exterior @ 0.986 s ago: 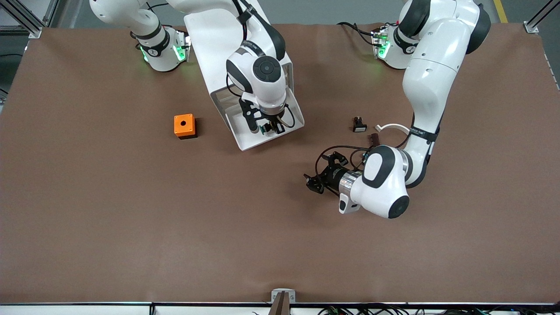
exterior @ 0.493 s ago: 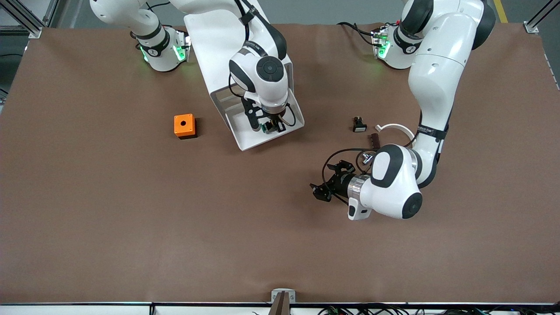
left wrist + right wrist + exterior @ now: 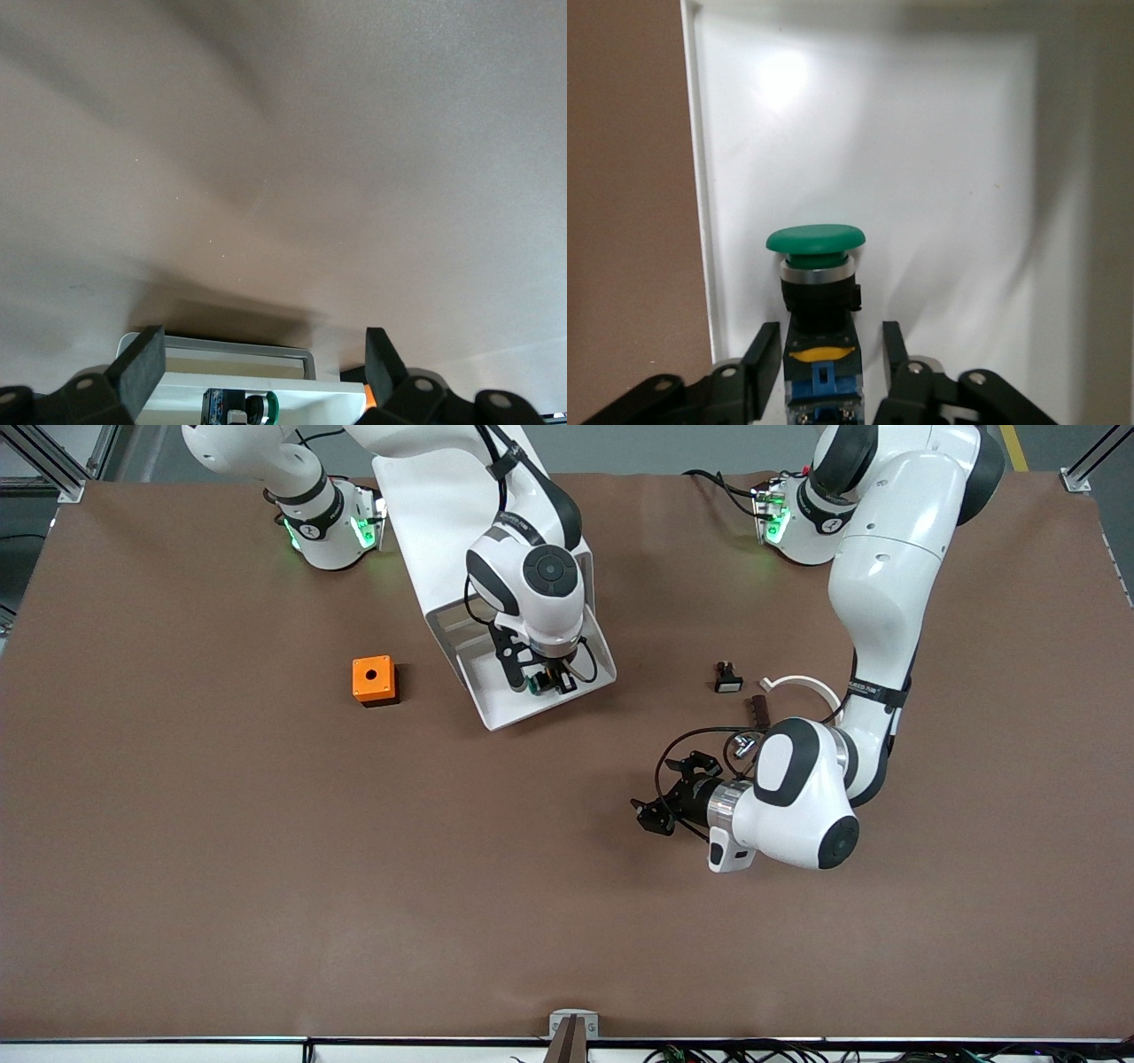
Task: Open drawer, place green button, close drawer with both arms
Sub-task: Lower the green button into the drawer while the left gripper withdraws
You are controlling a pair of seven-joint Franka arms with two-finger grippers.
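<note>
The lowest drawer point(image 3: 503, 707) stands pulled out of the white cabinet point(image 3: 425, 505). The green-capped button point(image 3: 537, 685) lies on its side in the drawer's white tray point(image 3: 939, 177), near the tray's front wall. My right gripper point(image 3: 540, 683) is low in the tray. Its fingers point(image 3: 764, 350) stand on either side of the button's point(image 3: 816, 266) black and blue body with small gaps, so it is open. My left gripper point(image 3: 660, 794) is wide open and empty, low over bare table toward the left arm's end. It points at the drawer front point(image 3: 221, 359), where the button point(image 3: 241, 407) shows.
An orange cube with a hole point(image 3: 373, 680) sits beside the drawer toward the right arm's end. A black switch with a white face point(image 3: 727, 679), a white curved piece point(image 3: 802, 684) and a small dark part point(image 3: 759, 708) lie by the left arm.
My left gripper has drawn a little away from the drawer toward the left arm's end of the table. My right gripper has shifted slightly within the drawer tray.
</note>
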